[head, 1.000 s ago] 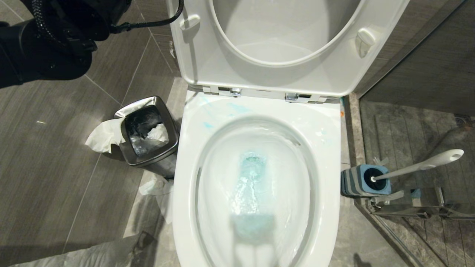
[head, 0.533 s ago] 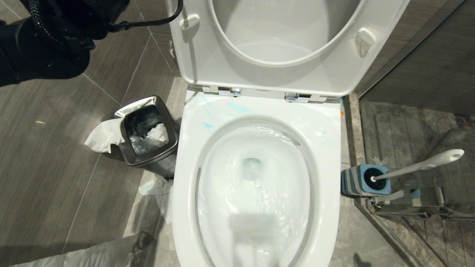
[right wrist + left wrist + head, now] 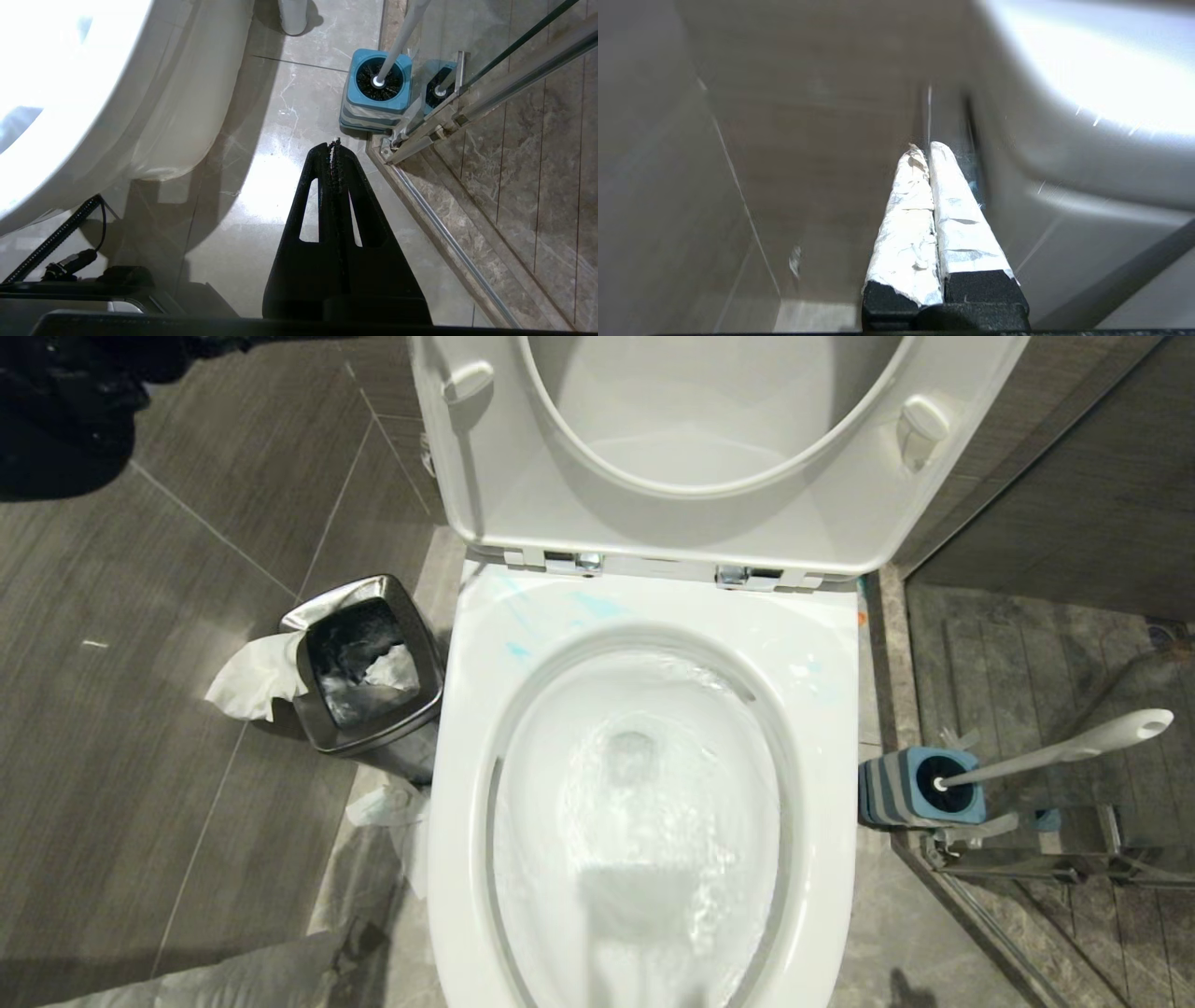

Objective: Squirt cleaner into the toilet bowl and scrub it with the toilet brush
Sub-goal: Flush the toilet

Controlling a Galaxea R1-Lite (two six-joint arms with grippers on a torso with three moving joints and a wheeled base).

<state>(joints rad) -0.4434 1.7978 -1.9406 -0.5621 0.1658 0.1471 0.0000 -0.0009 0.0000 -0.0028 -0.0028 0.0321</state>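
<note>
We find the brush (image 3: pixel 1055 752) standing in its holder (image 3: pixel 920 791) on the floor just right of the bowl (image 3: pixel 644 803), handle leaning away. We judge it light, stiff and smooth; mid-handle is the best hold. The right gripper (image 3: pixel 335 145) hangs nearby, closed and empty; the left gripper (image 3: pixel 924 149) likewise closed, empty.

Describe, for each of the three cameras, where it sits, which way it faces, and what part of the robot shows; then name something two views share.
Head view: on the robot's head, looking down into the toilet bowl, waste bin beside it; a dark bit of the left arm at the top corner.
Left wrist view: behind the shut left gripper, facing grey wall beside white porcelain.
Right wrist view: behind the shut right gripper, facing floor beside the bowl.
Shared: the toilet brush in its holder appears in head and right wrist views.
</note>
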